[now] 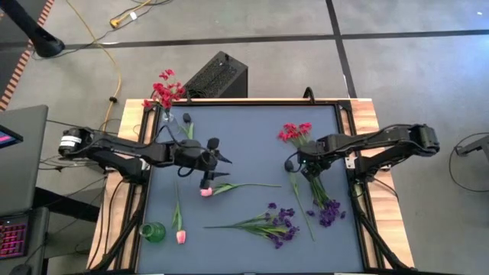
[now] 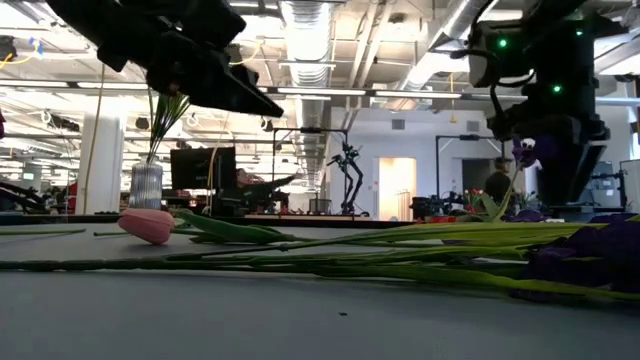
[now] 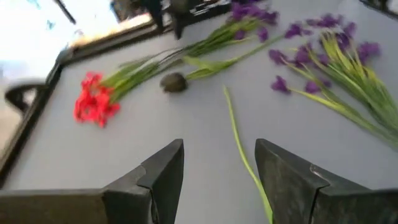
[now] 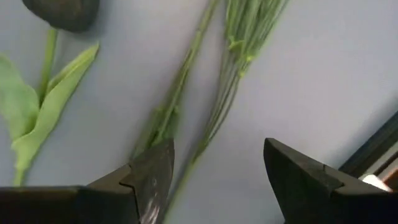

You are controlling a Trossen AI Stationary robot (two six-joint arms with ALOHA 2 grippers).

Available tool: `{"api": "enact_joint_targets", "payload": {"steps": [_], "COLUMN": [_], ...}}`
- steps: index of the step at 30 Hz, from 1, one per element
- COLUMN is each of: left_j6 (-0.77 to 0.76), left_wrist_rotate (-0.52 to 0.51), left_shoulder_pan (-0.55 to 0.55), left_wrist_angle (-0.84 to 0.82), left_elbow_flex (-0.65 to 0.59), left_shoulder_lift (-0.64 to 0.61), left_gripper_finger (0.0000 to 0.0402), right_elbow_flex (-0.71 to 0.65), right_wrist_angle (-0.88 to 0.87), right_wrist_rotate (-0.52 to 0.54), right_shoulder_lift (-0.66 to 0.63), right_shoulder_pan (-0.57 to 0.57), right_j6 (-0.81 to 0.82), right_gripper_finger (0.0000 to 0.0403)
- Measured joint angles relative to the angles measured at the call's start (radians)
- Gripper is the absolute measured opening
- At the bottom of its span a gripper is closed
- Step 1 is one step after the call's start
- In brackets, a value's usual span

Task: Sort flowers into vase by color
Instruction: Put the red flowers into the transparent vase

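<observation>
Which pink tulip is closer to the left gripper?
The pink tulip lying mid-table, its bud just below the open left gripper. The other pink tulip lies farther off, beside the green vase near the table's front-left corner.

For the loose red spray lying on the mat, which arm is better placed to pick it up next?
Right, probably. The right gripper hangs open directly over the stems of the red spray, which show between its fingers in the right wrist view. The left gripper, also open, sits mid-mat by a pink tulip, farther off.
</observation>
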Motion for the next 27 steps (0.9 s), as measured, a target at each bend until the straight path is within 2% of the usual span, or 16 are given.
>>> {"api": "enact_joint_targets", "payload": {"steps": [4,7,11,17,22,27], "left_j6": [-0.148,-0.169,-0.197,-0.198,-0.203,-0.177], "left_wrist_rotate": [-0.004,-0.018,-0.107,-0.222,-0.238,-0.241], "left_shoulder_pan": [-0.015,-0.059,-0.119,-0.181,-0.192,-0.191], "left_wrist_angle": [-0.061,-0.06,-0.019,-0.002,-0.002,0.004], "left_elbow_flex": [-0.001,-0.001,0.001,0.0,0.0,0.0], "left_shoulder_lift": [0.002,0.018,0.013,0.009,0.009,0.009], "left_gripper_finger": [0.0187,0.0187,0.0187,0.0187,0.0187,0.0187], "right_elbow_flex": [-0.042,-0.112,-0.202,-0.251,-0.252,-0.254], "right_wrist_angle": [0.055,0.136,0.199,0.244,0.27,0.313], "right_wrist_rotate": [0.047,0.05,0.047,0.051,0.041,0.03], "right_shoulder_lift": [0.0,0.0,0.0,-0.004,-0.002,-0.004], "right_shoulder_pan": [0.002,0.001,0.002,-0.005,-0.005,-0.005], "right_j6": [-0.009,-0.012,-0.019,-0.013,-0.008,0.062], "right_gripper_finger": [0.0274,0.0274,0.0274,0.0258,0.0189,0.0075]}}
